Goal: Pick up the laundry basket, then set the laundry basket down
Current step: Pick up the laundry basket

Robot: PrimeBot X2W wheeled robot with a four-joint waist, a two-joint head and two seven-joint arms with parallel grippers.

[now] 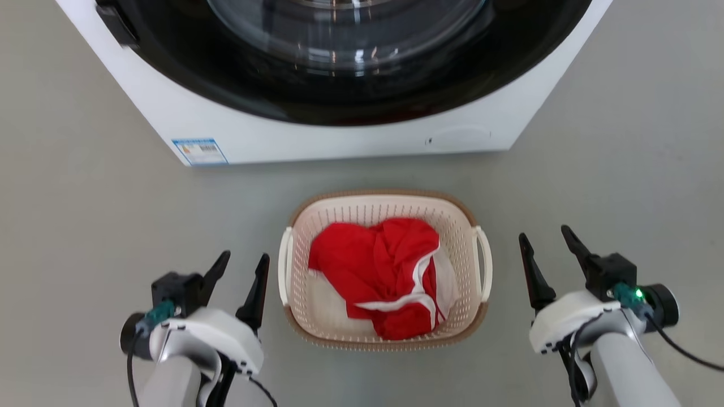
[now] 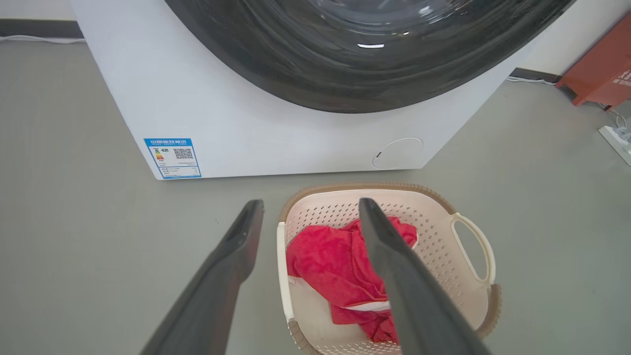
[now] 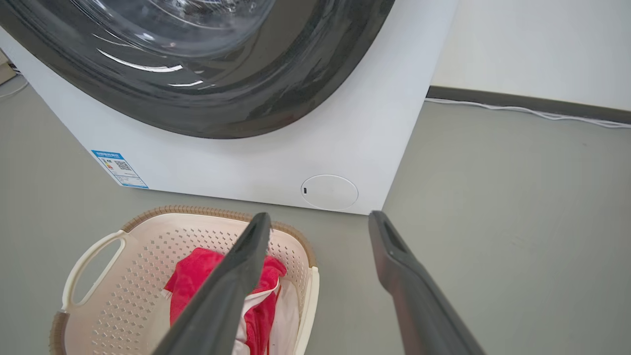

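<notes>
The left gripper (image 1: 245, 259) and right gripper (image 1: 544, 234) are nearest, fingers spread wide and empty, flanking the laundry basket (image 1: 339, 217) without touching it. The basket is cream perforated plastic with a brown woven-look rim and white loop handles. It sits on the grey floor (image 1: 85, 226) and holds a red garment (image 1: 379, 265) with white trim. Just beyond stands a white washing machine (image 1: 317, 135) with a dark round door. Farther right, a white cable (image 3: 532, 112) runs along the wall's foot.

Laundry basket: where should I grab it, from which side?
Probably its white loop handles: left handle with the left gripper, right handle with the right gripper, each from outside. The loops jut from the side walls of the laundry basket, and both open grippers flank it.
</notes>
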